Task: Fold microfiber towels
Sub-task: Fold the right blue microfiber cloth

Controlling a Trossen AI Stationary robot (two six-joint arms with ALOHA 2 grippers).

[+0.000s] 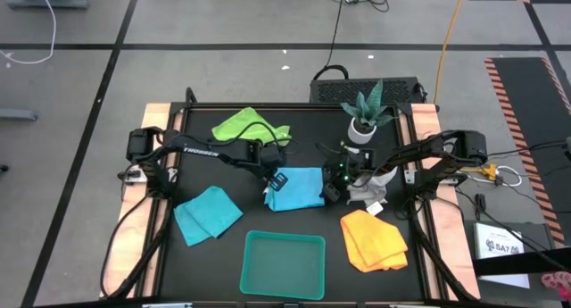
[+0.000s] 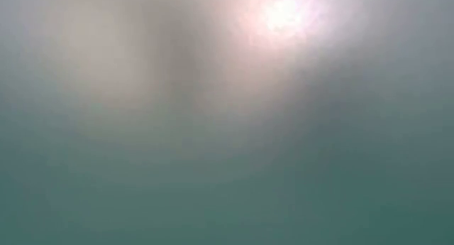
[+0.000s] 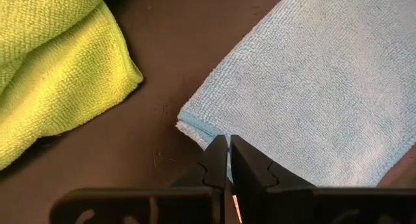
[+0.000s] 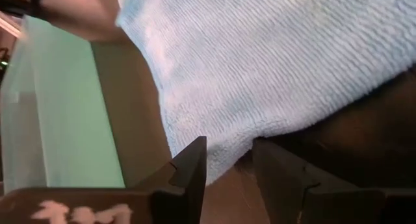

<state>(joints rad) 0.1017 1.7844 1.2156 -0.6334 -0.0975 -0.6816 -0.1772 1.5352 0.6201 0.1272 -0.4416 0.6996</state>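
A turquoise blue towel [image 1: 299, 189], folded, lies at the table's middle. My left gripper [image 1: 272, 185] is shut on its left edge; its fingertips meet the cloth in the left wrist view [image 3: 227, 146]. My right gripper [image 1: 332, 190] is open at the towel's right edge, and the edge [image 4: 227, 149] lies between its two fingers. I cannot tell whether they touch it. A lime green towel [image 1: 250, 127] lies at the far left. A second turquoise towel [image 1: 207, 214] lies near left, a yellow-orange one [image 1: 373, 239] near right, and a pale grey-white one [image 1: 368, 194] under my right arm. My left gripper pinches the towel's left edge [image 3: 211, 138] between its two fingers, close to a corner [image 3: 187, 125] where several layers show. The fingers come from the table's left, slanting down. The towel is partly raised off the table.
A teal plastic tray [image 1: 284, 286] stands at the near edge, in front of the middle towel. A potted plant [image 1: 366, 112] stands at the far side, close behind my right arm. Bare table shows between the lime green towel and the middle towel [image 3: 169, 68].
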